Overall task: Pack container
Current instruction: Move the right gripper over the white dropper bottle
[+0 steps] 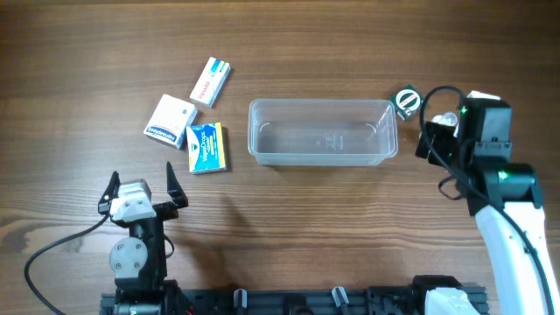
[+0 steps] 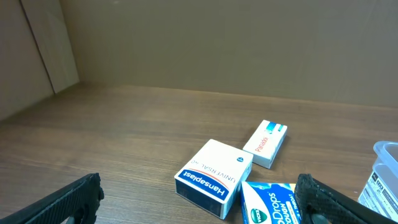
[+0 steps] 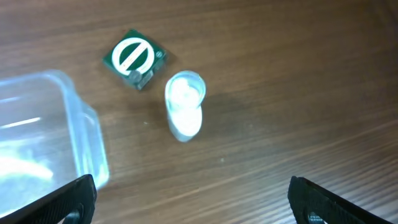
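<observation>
The clear container (image 1: 262, 156) lies empty at the table's middle. It also shows in the left wrist view (image 2: 387, 163) and the right wrist view (image 3: 81, 134). Left of it lie a white Panadol box (image 1: 211, 81), a Hansaplast box (image 1: 170, 121) and a blue Vicks drops box (image 1: 207, 147). A green-and-black small box (image 1: 406, 101) lies off its right end, and a small white bottle (image 3: 185, 106) stands beside it. My left gripper (image 1: 142, 186) is open and empty, near the front edge. My right gripper (image 3: 193, 199) is open and empty, above the wood just short of the bottle.
The right arm (image 1: 490, 175) reaches in from the front right and partly hides the bottle in the overhead view. A cardboard wall (image 2: 217, 43) stands behind the table. A cable (image 1: 52, 245) trails at the front left.
</observation>
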